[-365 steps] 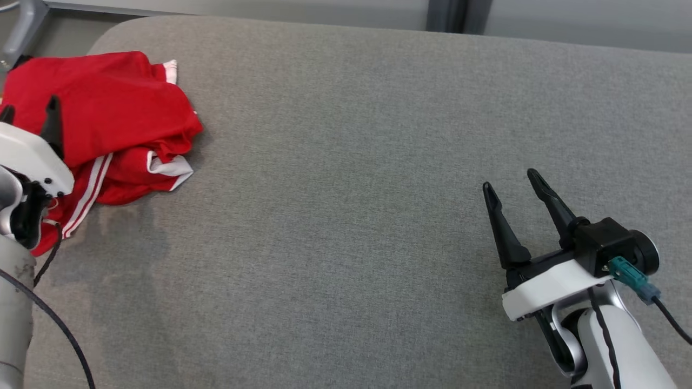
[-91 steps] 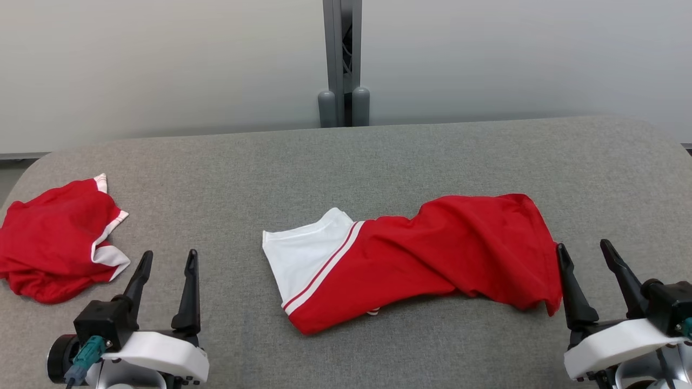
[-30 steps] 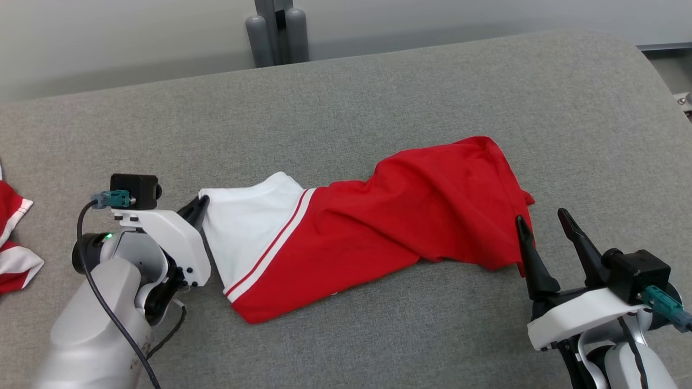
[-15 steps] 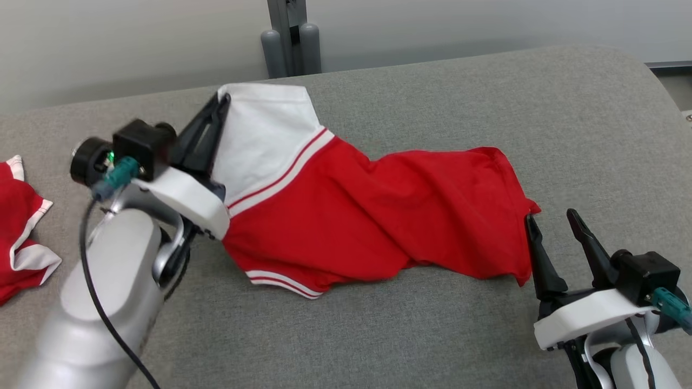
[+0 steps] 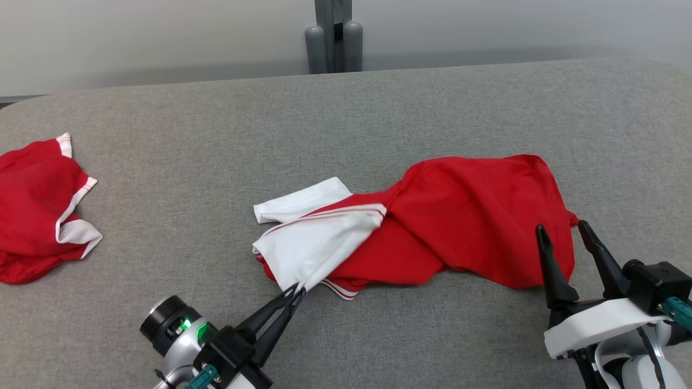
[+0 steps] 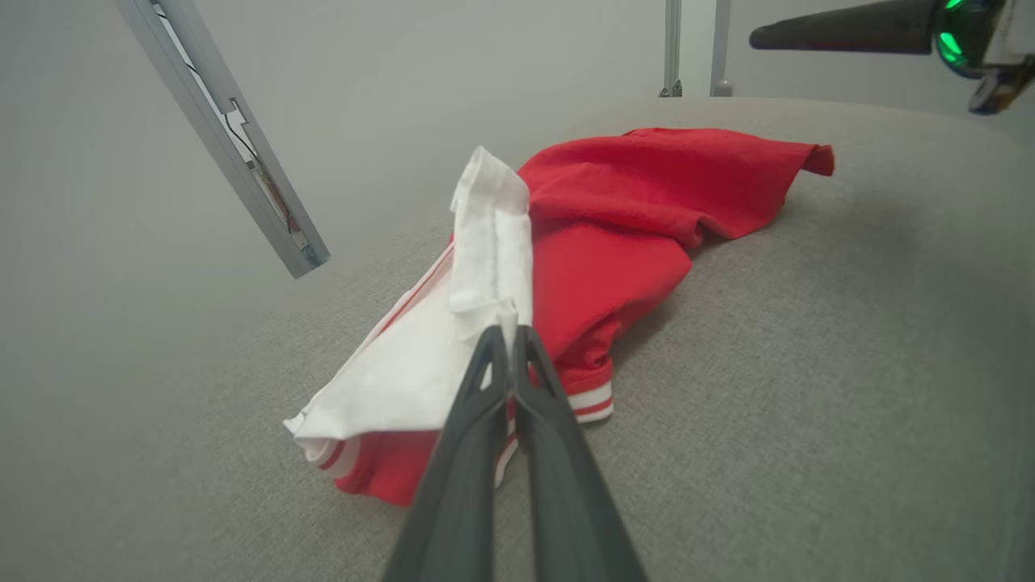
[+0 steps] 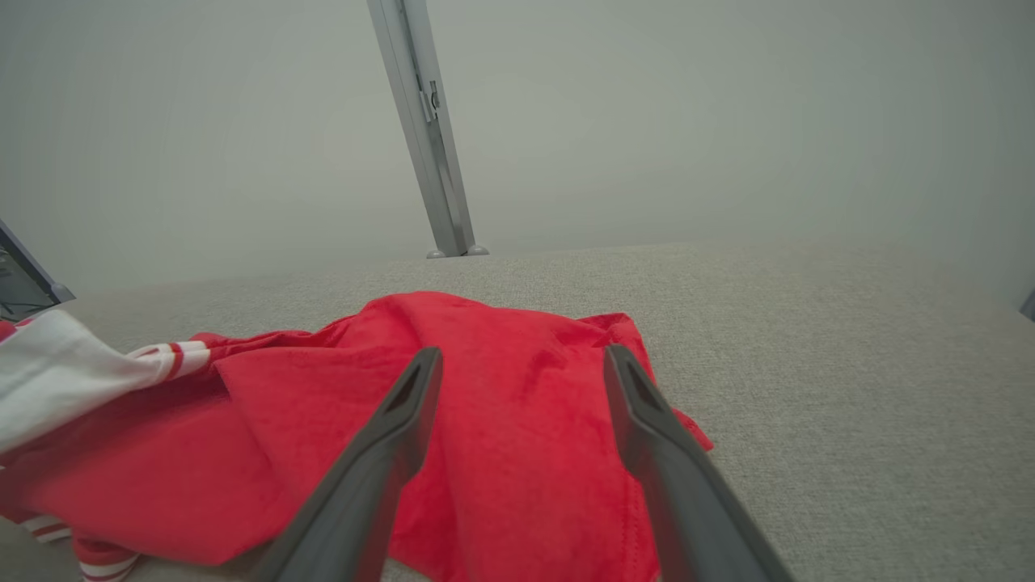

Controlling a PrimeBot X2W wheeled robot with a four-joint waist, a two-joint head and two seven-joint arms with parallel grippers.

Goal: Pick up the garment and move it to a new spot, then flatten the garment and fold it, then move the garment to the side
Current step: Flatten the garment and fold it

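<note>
A red garment (image 5: 465, 216) with a white panel and white stripes lies crumpled across the middle of the grey table (image 5: 346, 119). My left gripper (image 5: 299, 292) is shut on a corner of its white panel (image 6: 501, 267), near the table's front. In the left wrist view the closed fingertips (image 6: 508, 339) pinch that white cloth. My right gripper (image 5: 562, 229) stands open at the garment's right end, its fingers just in front of the red cloth (image 7: 517, 404), holding nothing.
A second red and white garment (image 5: 38, 210) lies bunched at the table's left edge. A grey post (image 5: 332, 35) stands behind the table's far edge, before a pale wall. Bare grey cloth surface stretches along the front and far right.
My left gripper has pulled the white corner down from the far side toward the table's front, folding the white panel over the red part. The camera has shifted; the right gripper stays open.
</note>
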